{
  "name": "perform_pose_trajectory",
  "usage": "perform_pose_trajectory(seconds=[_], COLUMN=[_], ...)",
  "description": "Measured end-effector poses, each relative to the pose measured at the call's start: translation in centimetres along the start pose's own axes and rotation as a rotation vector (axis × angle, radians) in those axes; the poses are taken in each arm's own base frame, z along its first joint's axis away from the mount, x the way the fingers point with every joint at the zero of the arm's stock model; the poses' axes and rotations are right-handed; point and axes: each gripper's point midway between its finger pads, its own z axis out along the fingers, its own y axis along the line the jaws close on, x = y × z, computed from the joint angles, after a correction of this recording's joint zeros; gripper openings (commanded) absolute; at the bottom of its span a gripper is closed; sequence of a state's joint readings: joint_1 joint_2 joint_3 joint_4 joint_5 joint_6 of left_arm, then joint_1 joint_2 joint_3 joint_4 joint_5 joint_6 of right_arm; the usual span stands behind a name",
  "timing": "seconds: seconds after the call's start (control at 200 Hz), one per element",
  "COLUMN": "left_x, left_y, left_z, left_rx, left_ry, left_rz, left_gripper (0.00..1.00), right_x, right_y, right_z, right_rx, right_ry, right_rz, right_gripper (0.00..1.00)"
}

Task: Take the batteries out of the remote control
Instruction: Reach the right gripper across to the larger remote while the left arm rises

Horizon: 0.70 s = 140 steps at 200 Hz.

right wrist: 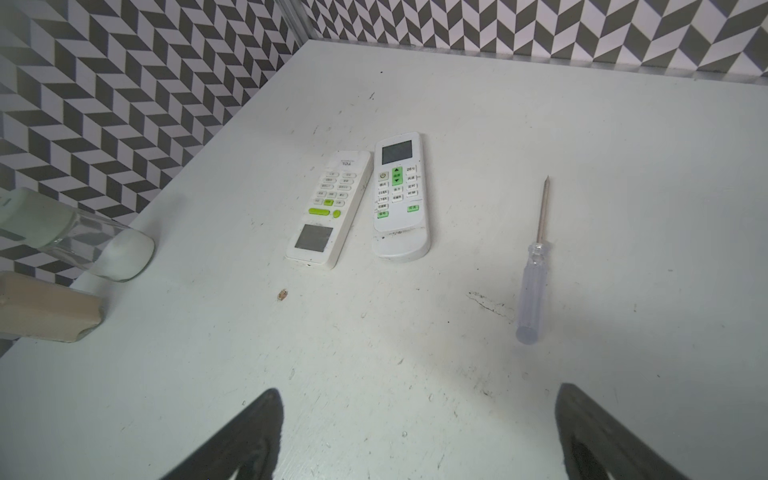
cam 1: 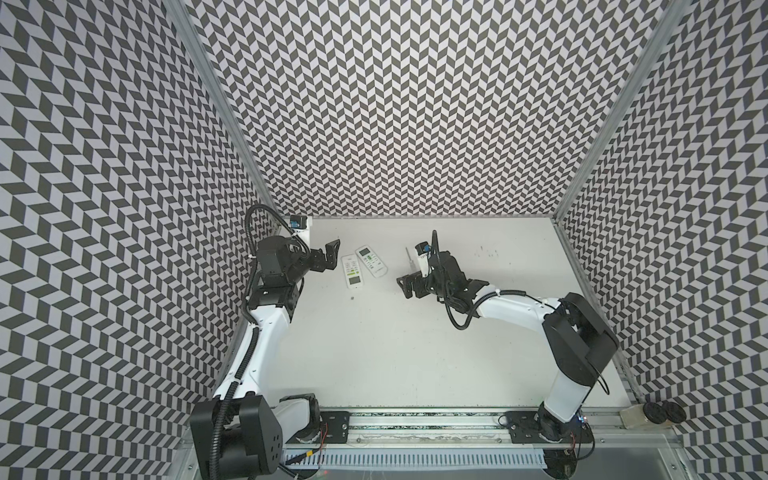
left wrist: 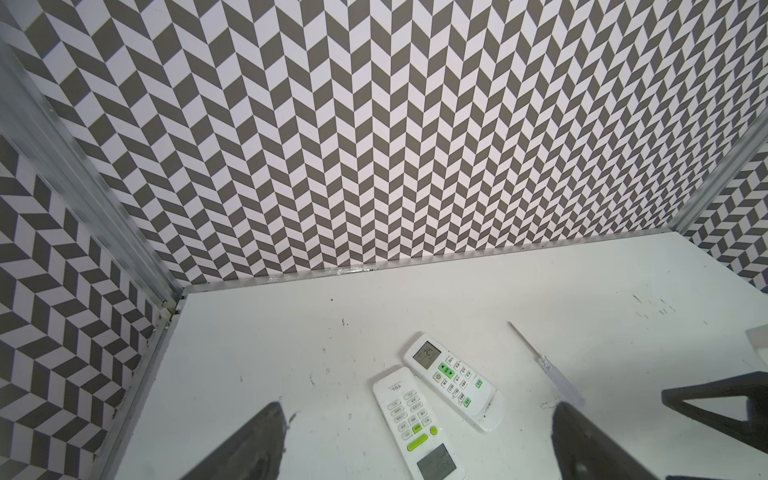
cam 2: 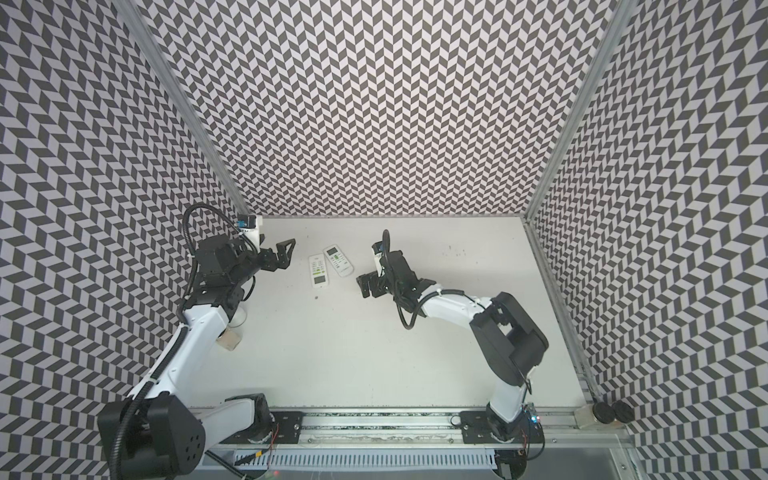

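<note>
White desk (right wrist: 374, 340), chevron walls (right wrist: 124, 83): TCL remote (right wrist: 328, 208) and neighbour (right wrist: 400, 195) lie face up mid-frame. Both my jaws stand apart, empty; I'd flip 1 by its long edges.

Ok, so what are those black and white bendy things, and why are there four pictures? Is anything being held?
Those are two robot arms, fixed at the near edge of a white table. Each ends in a two-fingered claw: the left gripper and the right gripper. Two pictures come from two cameras high above, looking down at everything. The other two come from small cameras on the arms' wrists, so dark fingertips poke into them. On the table lie two white remote controls, buttons up, side by side: the TCL remote and the second remote. Near them lies a screwdriver with a clear handle. Both claws are open and hold nothing. No batteries show.
</note>
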<state>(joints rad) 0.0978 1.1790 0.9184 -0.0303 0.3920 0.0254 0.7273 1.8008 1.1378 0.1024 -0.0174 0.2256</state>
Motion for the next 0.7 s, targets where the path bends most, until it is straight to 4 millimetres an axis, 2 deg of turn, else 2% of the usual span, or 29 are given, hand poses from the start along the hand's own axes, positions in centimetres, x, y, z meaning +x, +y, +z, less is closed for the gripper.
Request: perform_pose_trajectory(seconds=[0.225, 0.546, 0.701], left_x=[1.1, 2.8, 3.3], left_y=[-0.2, -0.6, -1.4], left_z=[0.8, 1.7, 1.9], left_rx=[0.036, 0.059, 0.071], left_ry=[0.032, 0.073, 0.085], left_rz=[-0.048, -0.105, -0.098], left_gripper=[1.00, 1.00, 1.00], right_x=[-0.7, -0.2, -0.2], right_y=[0.6, 0.7, 0.8], right_z=[3.9, 10.5, 12.4], right_rx=[-0.007, -0.007, -0.014], right_ry=[0.012, 0.054, 0.058], right_rz=[-0.058, -0.111, -0.120], right_gripper=[0.99, 1.00, 0.97])
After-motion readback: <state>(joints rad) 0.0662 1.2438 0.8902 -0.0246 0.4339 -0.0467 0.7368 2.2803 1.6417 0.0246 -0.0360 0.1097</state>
